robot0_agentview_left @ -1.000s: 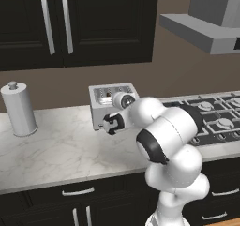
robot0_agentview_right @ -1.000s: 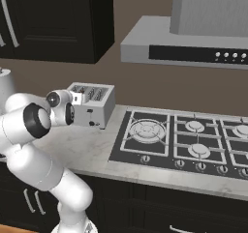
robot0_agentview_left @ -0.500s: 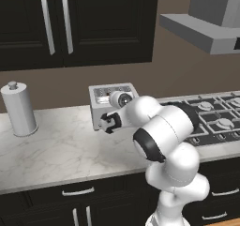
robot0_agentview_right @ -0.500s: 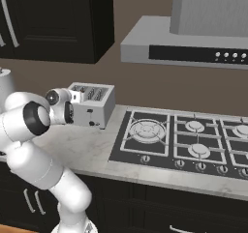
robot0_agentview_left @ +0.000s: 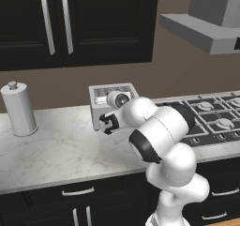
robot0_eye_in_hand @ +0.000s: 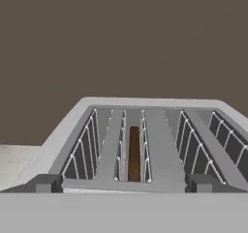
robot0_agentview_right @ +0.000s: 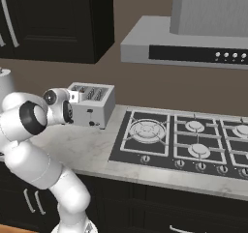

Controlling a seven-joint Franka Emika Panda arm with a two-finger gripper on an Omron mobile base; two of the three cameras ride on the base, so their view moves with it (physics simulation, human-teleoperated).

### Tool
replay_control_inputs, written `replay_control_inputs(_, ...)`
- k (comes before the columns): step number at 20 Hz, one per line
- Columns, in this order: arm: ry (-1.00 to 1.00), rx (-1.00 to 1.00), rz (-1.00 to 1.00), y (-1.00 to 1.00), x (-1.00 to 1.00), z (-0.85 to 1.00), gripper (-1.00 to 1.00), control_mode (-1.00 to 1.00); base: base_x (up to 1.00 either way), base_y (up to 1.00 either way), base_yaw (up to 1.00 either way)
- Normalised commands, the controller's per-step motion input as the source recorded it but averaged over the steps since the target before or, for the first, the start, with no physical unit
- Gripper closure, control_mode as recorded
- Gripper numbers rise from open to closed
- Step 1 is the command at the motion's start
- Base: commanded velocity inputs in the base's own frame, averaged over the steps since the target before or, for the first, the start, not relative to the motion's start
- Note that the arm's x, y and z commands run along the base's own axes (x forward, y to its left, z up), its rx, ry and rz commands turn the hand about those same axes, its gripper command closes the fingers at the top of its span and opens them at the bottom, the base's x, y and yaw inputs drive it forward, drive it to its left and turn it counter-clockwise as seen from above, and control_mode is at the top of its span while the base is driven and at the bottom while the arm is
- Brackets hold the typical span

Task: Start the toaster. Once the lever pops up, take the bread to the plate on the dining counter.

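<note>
Toaster (robot0_agentview_left: 112, 105) stands on the marbled surface (robot0_agentview_left: 56, 150) against the brown wall, just left of the gas hob (robot0_agentview_left: 211, 119). From the left base view its front face is mostly hidden behind the arm's wrist, and a tall white canister (robot0_agentview_left: 18, 109) stands well apart to its left under the black cupboards (robot0_agentview_left: 70, 23). The right base view shows what that one hides: the toaster's (robot0_agentview_right: 92, 104) side and front, with small dark knobs low on the front, the hob's (robot0_agentview_right: 189, 142) burners spread out to the right and the grey hood (robot0_agentview_right: 193, 43) above them.

Looking from the hand, the toaster's (robot0_eye_in_hand: 145, 145) top lies close below with its slots open to sight, and a thin dark brown slice of bread (robot0_eye_in_hand: 133, 152) sits sunk in the slot second from the left of the picture, between the wire guides.

Jaws (robot0_agentview_left: 108, 123) stand spread wide, just in front of the toaster's upper front edge; the two dark fingertips (robot0_eye_in_hand: 46, 182) show far apart at the bottom of the hand view, with nothing held between them. Whether either tip touches the toaster I cannot tell.
</note>
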Motion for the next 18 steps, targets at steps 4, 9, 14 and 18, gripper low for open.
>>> replay_control_inputs(4, 0.0, 0.0, -0.03, 0.0, 0.08, -0.01, -1.0, -1.0, 0.0, 0.0, 0.0)
replay_control_inputs(9, 0.0, 0.0, -0.05, 0.0, 0.1, 0.0, -1.0, -1.0, 0.0, 0.0, 0.0)
replay_control_inputs(14, 0.0, 0.0, -0.02, 0.0, 0.0, 0.0, -1.0, -1.0, 0.0, 0.0, 0.0)
replay_control_inputs(18, 0.0, 0.0, -0.03, 0.0, 0.0, 0.0, -1.0, -1.0, 0.0, 0.0, 0.0)
